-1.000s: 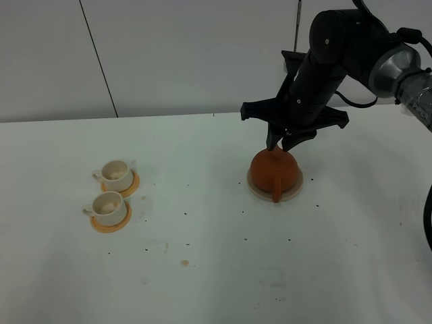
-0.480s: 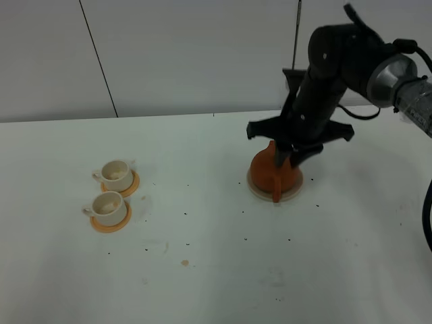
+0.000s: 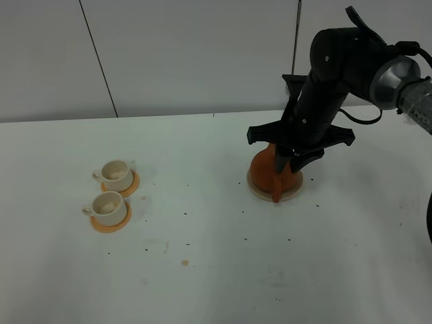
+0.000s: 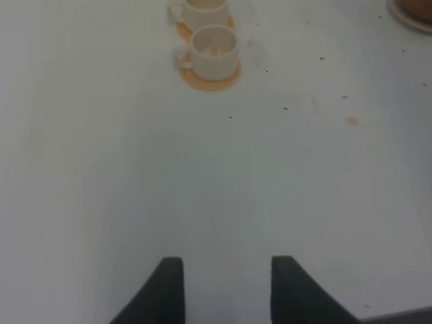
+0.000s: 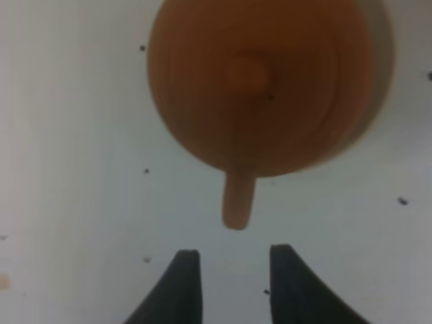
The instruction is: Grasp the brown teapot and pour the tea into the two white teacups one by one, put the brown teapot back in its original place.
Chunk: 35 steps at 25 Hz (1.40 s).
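Observation:
The brown teapot (image 3: pixel 268 167) sits on its beige coaster (image 3: pixel 256 188) right of the table's middle, handle toward the front. My right gripper (image 3: pixel 287 164) hangs over it, partly hiding the lid. From above in the right wrist view, the teapot (image 5: pixel 263 88) shows its handle (image 5: pixel 237 202) pointing at my right gripper (image 5: pixel 233 270), which is open, the handle just beyond its fingertips. The two white teacups (image 3: pixel 116 173) (image 3: pixel 108 205) stand on orange saucers at the left. My left gripper (image 4: pixel 226 270) is open over bare table, well short of the teacups (image 4: pixel 214 48).
White table with small dark specks and a brownish stain (image 3: pixel 184 262) near the front. A white wall stands behind the table. The coaster's rim (image 4: pixel 408 13) shows at the edge of the left wrist view.
My right arm has come down and shifted slightly right, bringing its gripper lower over the teapot's handle side. Teapot and cups have not moved.

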Motion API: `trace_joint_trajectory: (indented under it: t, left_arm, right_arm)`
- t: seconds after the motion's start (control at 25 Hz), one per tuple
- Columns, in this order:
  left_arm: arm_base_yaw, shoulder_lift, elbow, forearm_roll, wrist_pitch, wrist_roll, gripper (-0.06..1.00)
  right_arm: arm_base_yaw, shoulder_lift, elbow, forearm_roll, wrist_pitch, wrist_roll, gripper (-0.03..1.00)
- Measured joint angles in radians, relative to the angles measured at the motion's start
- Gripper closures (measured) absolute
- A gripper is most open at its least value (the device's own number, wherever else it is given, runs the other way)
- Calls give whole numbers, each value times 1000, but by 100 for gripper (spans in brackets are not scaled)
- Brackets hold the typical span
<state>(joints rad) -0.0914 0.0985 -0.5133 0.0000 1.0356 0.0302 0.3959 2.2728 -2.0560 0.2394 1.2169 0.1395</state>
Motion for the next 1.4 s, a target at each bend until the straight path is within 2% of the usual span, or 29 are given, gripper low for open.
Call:
trace_joint_trajectory:
  t: [0.36, 0.92, 1.4]
  left_arm:
    - [0, 0, 0, 0, 0, 0, 57]
    - [0, 0, 0, 0, 0, 0, 57]
    - [0, 0, 0, 0, 0, 0, 57]
  right_arm:
    - [20, 37, 0, 9, 0, -1, 72]
    - [30, 57, 0, -53, 0, -8, 72]
    - [30, 57, 0, -48, 0, -8, 64]
